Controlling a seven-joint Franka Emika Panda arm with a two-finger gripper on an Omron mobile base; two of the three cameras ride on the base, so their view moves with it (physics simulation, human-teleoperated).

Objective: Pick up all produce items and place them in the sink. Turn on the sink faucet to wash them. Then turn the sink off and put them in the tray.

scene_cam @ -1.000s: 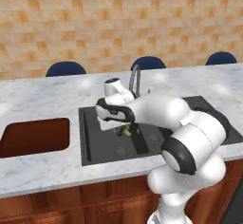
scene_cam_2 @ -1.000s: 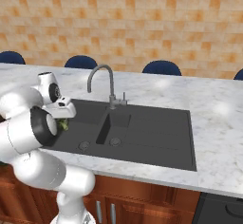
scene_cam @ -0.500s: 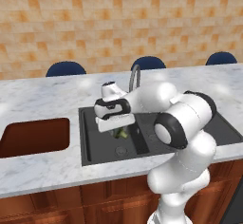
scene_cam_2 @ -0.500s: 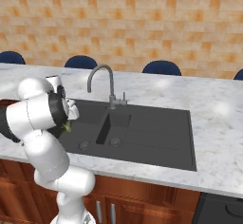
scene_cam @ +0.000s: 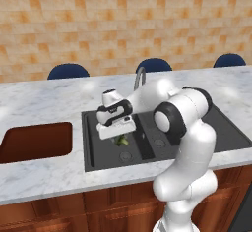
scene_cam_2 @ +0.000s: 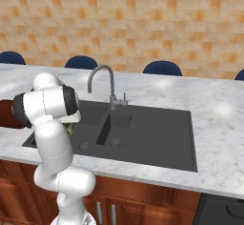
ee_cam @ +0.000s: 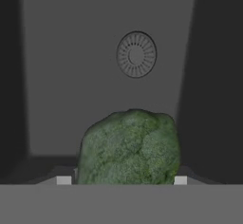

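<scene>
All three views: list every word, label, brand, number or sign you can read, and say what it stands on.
None: no readable text in any view.
The sink, faucet, tray, marble counter and brick wall are plain.
The broccoli between the tool's fingers bears no sticker; the white arm carries no logo.

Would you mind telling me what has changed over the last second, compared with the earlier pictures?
The arm has swung its elbow round to the left while the gripper stayed over the sink's left basin, lifting slightly. It still holds the broccoli between its fingers, above the drain. The faucet and tray are unchanged.
</scene>
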